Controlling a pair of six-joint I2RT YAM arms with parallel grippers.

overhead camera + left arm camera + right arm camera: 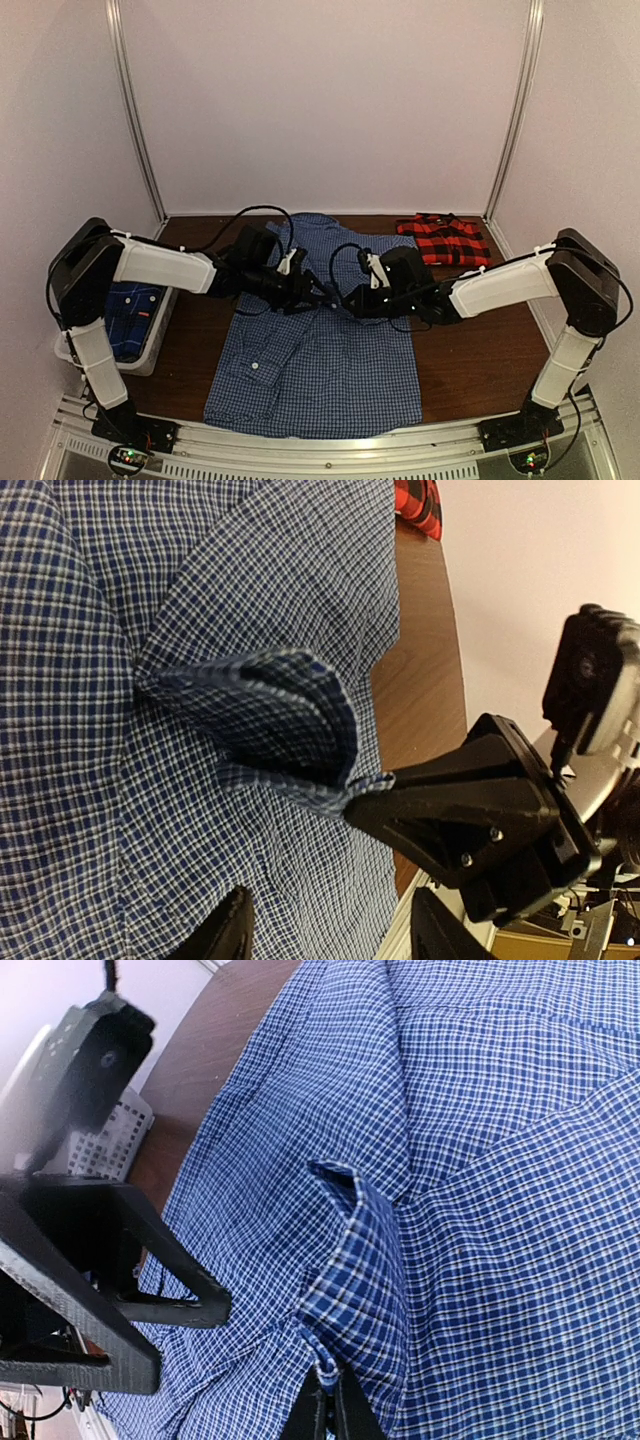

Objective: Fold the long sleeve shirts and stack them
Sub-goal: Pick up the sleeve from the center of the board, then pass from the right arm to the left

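Right gripper (330, 1412) is clamped on a raised fold of the blue gingham shirt (320, 370), which lies spread on the desk (480, 350). It is probably lifting a sleeve to fold inward. Left gripper (335, 935) hovers alongside, jaws apart and empty.

The blue and white shirt (320, 370) has tiny checks. The red and black shirt (445, 240) at upper right has big squares, and the dark blue shirt (133, 315) has squares too.
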